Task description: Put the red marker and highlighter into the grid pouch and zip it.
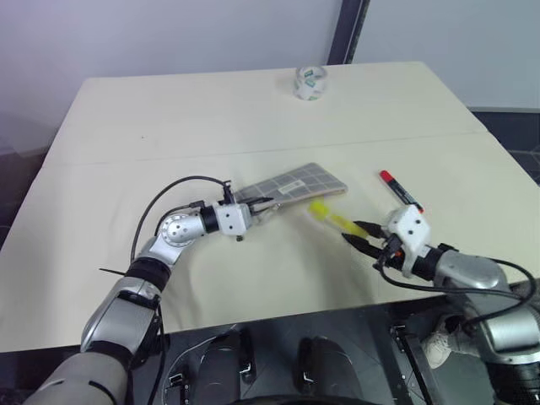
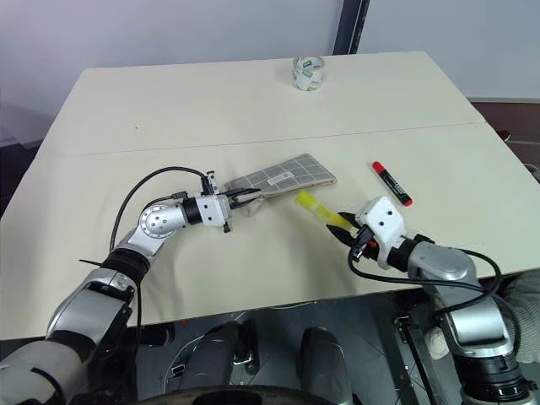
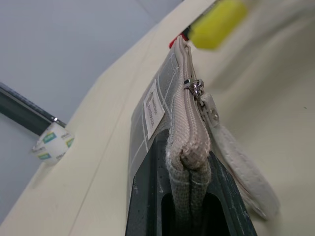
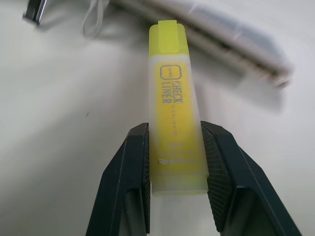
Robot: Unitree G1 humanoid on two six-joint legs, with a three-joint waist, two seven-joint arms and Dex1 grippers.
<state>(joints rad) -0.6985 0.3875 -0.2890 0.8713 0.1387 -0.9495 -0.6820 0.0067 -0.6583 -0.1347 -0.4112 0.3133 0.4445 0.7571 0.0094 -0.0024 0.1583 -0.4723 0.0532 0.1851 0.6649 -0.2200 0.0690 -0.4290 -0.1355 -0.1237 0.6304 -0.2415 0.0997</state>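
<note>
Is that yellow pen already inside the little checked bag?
No, out. The highlighter is clamped between the right gripper fingers, beside the grid pouch.

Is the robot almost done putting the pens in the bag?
Not yet. The left gripper pinches one end of the grid pouch, lifting it off the table. The right gripper holds the highlighter, aimed at the pouch but outside it. The red marker lies on the table, untouched. Left to do: highlighter in, marker in, then zip it.
</note>
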